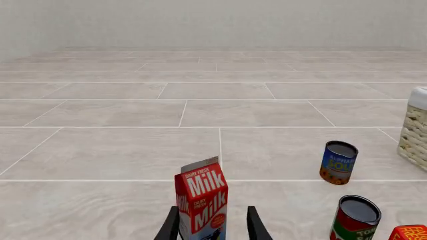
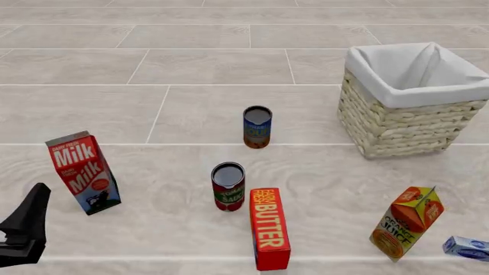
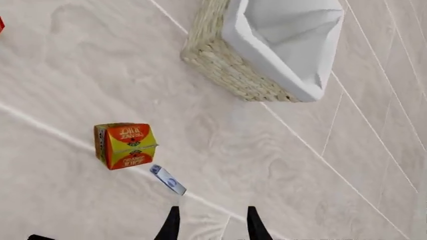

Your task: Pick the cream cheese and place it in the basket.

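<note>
Cartons (image 2: pixel 83 172) read "Milk", box (image 2: pixel 269 227) "BUTTER".

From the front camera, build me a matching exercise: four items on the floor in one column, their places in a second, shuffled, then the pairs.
Items:
1. milk carton
2. basket
3. cream cheese
4. butter box

Places:
A. far right, behind the juice carton
B. near left, by the left end effector
C. near right edge
D. near centre, beside the red can

Pairs: 1-B, 2-A, 3-C, 4-D

Matte black left hand (image 2: pixel 27 226) with tapered, angular fingers (image 1: pixel 256 225)
</note>
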